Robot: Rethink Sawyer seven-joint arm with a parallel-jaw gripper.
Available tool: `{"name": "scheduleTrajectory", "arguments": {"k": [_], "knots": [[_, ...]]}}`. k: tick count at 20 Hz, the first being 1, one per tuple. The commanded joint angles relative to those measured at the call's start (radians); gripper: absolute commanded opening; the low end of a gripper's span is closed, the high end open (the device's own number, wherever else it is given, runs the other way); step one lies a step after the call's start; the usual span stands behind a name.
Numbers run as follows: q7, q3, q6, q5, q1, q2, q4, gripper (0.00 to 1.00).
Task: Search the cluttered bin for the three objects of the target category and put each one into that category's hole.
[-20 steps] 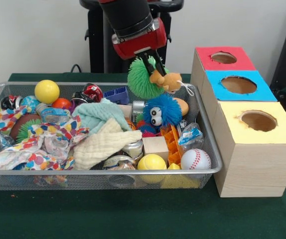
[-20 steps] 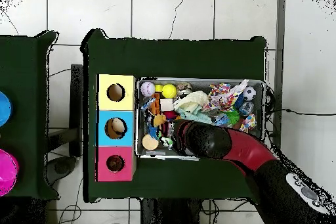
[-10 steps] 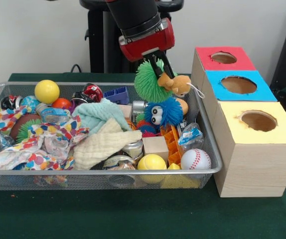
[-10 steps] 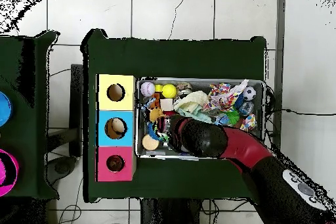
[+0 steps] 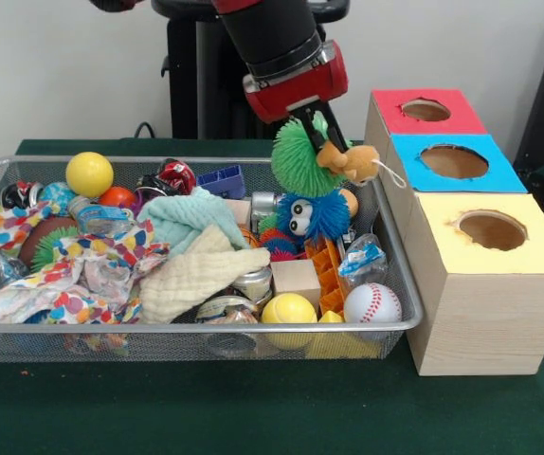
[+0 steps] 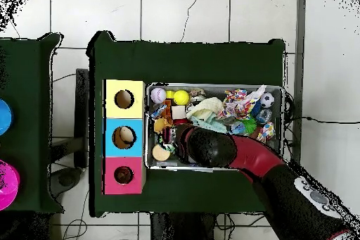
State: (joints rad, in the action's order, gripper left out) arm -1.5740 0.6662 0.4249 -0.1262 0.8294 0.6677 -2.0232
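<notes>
From the front view I see my gripper (image 5: 317,128) closed on a small orange-tan plush, holding it in the air above the far right part of the wire-mesh bin (image 5: 196,327). A green spiky puffball hangs just behind the plush, lifted along with it; I cannot tell whether the fingers pinch it too or it is only caught by its spikes. A thin white string trails from the plush toward the boxes.

Directly under the lifted pair sits the blue spiky puffball (image 5: 310,215), its googly eyes facing the camera, resting in the bin among the clutter.

To the right of the bin stands a row of 3 wooden boxes. The red-topped box (image 5: 424,112) is the farthest back, its round hole (image 5: 426,110) open at the top; the blue-topped box (image 5: 454,161) and yellow-topped box (image 5: 493,232) come nearer the camera. The held toys hang just left of the red-topped box, close to its near corner but not over the hole.

In the bin I also see a yellow ball (image 5: 89,173) at the far left, a 2nd yellow ball (image 5: 288,310) by the front rim, a white baseball (image 5: 372,303) beside it, a cream cloth (image 5: 201,272) and a spotted fabric (image 5: 73,270).

In the overhead view the arm (image 6: 239,156) covers the bin's robot-side middle and hides the toys.
</notes>
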Motion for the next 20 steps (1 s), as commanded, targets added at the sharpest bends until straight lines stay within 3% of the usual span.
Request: {"name": "scheduleTrajectory", "arguments": {"k": [1, 7, 14, 20], "knots": [[-0.097, 0.011, -0.066, -0.029, -0.038, -0.052, -0.045, 0.0], [-0.144, 0.0, -0.102, -0.016, -0.069, -0.046, -0.093, 0.0], [-0.098, -0.016, -0.054, -0.028, -0.099, -0.069, -0.106, 0.0], [-0.07, -0.026, -0.07, -0.051, -0.092, -0.108, -0.101, 0.0]]}}
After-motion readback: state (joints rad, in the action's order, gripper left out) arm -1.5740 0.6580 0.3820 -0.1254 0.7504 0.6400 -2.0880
